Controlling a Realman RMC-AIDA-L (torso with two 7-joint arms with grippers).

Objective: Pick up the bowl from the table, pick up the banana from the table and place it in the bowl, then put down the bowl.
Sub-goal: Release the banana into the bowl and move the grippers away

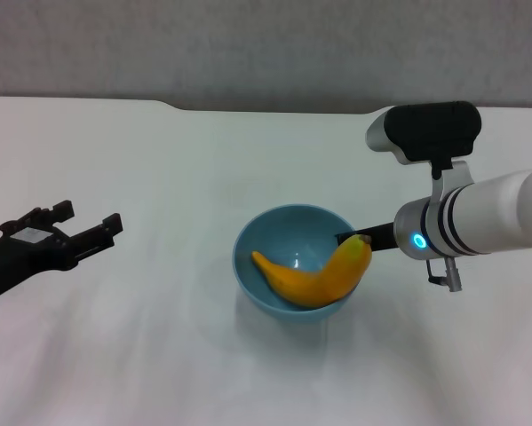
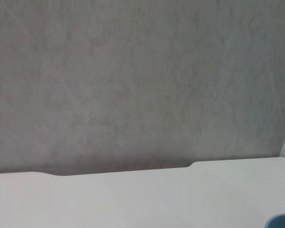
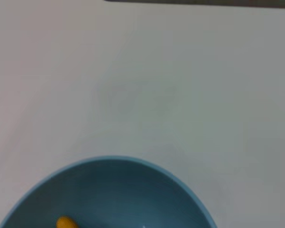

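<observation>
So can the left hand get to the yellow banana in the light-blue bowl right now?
Probably yes. The left hand sits open over bare white table, nothing between it and the glossy light-blue bowl. The yellow banana lies exposed inside, though the right hand is at the bowl's right rim.

The left gripper (image 1: 95,232) is held out low on the robot's left, its two dark fingers spread apart and holding nothing. The right arm reaches in steeply downward from the right, its white forearm ending in a dark gripper (image 1: 358,240) whose fingers are hidden.
</observation>
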